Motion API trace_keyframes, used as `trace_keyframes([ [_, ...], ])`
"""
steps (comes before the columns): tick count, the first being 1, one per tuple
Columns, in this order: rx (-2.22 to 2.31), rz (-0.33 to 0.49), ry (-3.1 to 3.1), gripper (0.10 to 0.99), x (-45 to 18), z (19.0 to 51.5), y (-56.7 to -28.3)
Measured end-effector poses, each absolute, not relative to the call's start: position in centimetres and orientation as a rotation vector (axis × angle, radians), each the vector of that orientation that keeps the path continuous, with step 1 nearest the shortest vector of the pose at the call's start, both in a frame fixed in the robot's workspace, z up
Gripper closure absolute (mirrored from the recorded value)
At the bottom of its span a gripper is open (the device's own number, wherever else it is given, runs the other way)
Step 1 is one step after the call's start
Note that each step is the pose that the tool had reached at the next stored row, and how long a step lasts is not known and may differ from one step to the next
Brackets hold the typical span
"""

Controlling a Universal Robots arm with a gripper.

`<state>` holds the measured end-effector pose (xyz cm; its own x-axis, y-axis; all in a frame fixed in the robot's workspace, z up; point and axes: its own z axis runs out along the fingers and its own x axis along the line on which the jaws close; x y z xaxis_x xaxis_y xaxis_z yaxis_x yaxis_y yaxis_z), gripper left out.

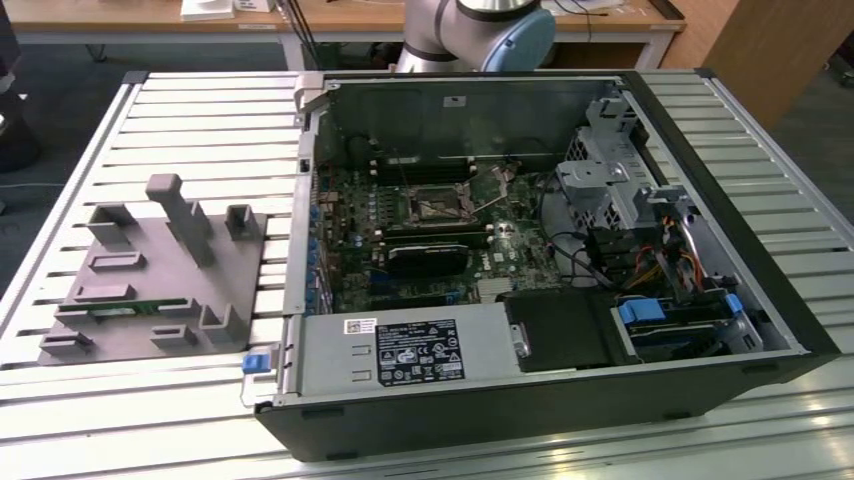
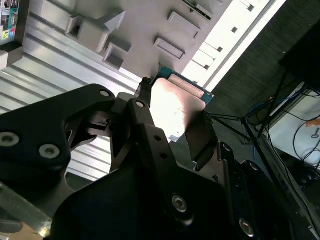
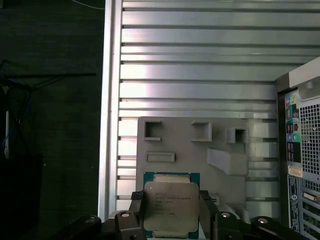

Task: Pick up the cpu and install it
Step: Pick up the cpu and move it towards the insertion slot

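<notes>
Jaws clamp the cpu (image 3: 171, 200) by two opposite thin edges, holding it clear above the grey fixture plate (image 3: 185, 150), outside the computer case (image 1: 534, 415). Risk: so narrow a hold lets it tilt or slip and meet the socket (image 1: 434, 205), mid-frame in the exterior view, askew.

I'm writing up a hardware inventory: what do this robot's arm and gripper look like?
The arm is silver-grey with rounded joints and a light-blue cap. The gripper is matte black, with jointed link fingers fastened by round silver screws.
</notes>
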<state>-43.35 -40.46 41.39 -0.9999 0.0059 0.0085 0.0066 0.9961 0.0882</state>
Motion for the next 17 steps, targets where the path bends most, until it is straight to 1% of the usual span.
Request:
trace_keyframes([
  [17, -0.010, -0.138, -3.130, 0.557, -41.4, 41.4, -40.5],
])
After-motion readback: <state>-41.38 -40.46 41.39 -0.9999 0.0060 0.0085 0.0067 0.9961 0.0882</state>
